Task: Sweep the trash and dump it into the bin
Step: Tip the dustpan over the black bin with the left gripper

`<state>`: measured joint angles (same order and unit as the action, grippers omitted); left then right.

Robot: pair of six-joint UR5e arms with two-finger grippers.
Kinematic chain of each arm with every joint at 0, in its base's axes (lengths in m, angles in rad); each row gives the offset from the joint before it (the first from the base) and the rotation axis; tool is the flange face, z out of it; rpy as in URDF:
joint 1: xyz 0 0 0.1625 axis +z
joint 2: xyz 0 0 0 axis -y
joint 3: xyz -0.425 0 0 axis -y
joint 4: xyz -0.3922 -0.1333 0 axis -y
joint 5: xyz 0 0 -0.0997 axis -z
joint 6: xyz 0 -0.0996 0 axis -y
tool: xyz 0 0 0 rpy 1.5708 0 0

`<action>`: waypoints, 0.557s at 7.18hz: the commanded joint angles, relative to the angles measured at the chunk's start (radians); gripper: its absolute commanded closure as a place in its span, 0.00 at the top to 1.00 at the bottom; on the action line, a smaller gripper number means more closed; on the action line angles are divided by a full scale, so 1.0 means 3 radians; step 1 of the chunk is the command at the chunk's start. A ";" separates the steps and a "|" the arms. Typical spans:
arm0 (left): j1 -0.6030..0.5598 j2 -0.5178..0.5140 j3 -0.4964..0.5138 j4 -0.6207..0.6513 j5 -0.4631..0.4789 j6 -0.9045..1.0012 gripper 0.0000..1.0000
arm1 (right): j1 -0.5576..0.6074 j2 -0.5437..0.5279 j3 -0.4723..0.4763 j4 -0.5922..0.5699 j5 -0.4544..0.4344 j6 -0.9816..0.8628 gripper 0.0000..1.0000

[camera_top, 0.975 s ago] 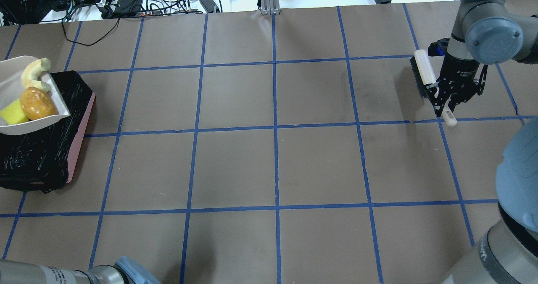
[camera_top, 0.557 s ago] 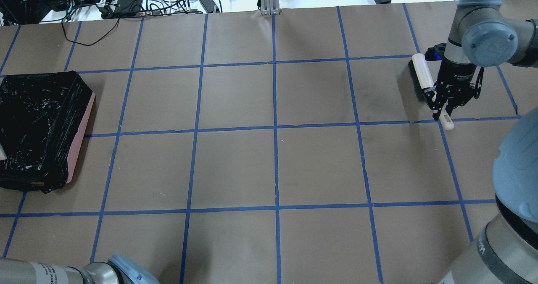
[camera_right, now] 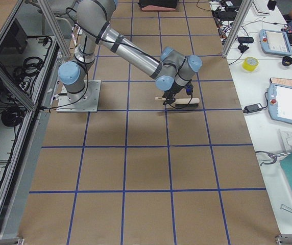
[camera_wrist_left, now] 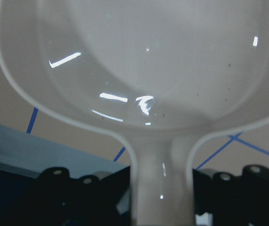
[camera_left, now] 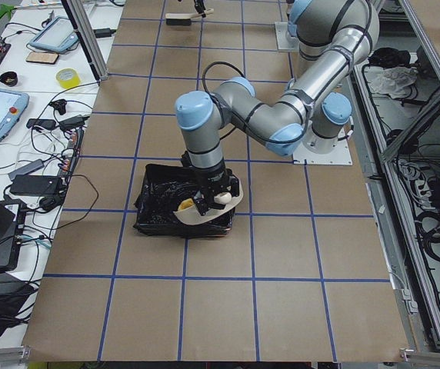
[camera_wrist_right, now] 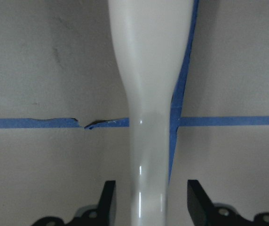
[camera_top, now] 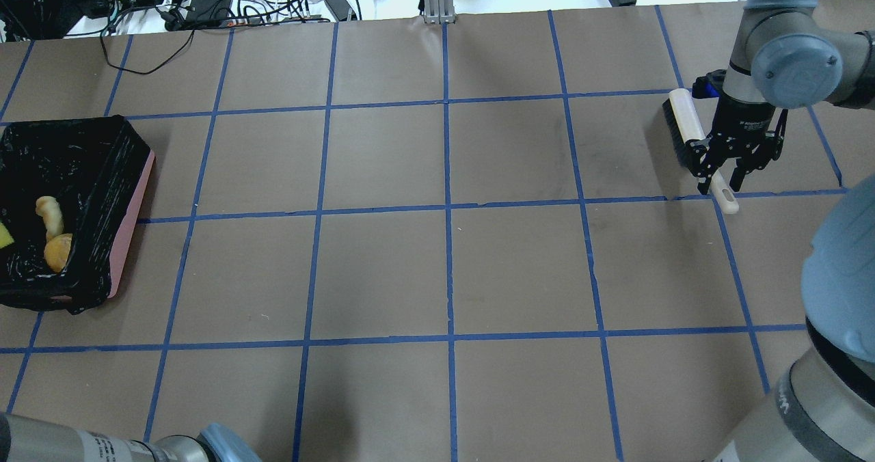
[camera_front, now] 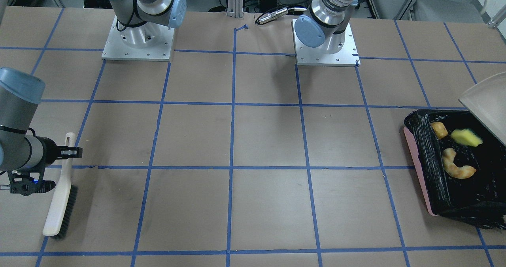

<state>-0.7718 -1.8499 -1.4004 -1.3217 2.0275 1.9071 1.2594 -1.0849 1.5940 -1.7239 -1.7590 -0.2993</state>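
All three bits of trash are lying inside the bin point(camera_front: 429, 168), on its black liner, at the end of the table point(camera_top: 444, 270) on the robot's left: the orange-brown lump point(camera_front: 439, 130), the yellow-green wedge point(camera_front: 467, 137) and the pale crescent slice point(camera_front: 456, 167). The left gripper point(camera_wrist_left: 160, 188) is clamping the handle of the dustpan point(camera_front: 486, 105), which is hanging tipped above one side of the bin and showing nothing in its scoop. The right gripper point(camera_top: 721, 182) is standing with its jaws apart on either side of the handle of the brush point(camera_top: 683, 124), touching neither side, while the brush is lying on the table well apart from the bin. The sweeping and dumping are looking finished. By my reading, what is remaining is only setting the dustpan down and pulling both arms clear.
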 commanded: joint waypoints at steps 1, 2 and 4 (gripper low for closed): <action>-0.0280 -0.0051 0.0015 0.0131 0.0349 0.0060 0.00 | 0.0000 -0.0024 -0.0006 -0.0006 -0.0001 0.0011 0.66; -0.0280 -0.0041 0.0050 0.0136 0.0248 0.0146 0.00 | 0.0000 -0.0034 -0.0016 -0.0001 -0.0001 0.0021 0.72; -0.0306 0.0010 0.0107 -0.0037 -0.0501 0.0147 0.00 | 0.0000 -0.0141 -0.0036 0.0040 -0.0007 0.0016 0.84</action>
<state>-0.8564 -1.8567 -1.3752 -1.2999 2.0045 1.9484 1.2594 -1.1041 1.5875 -1.7202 -1.7605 -0.2938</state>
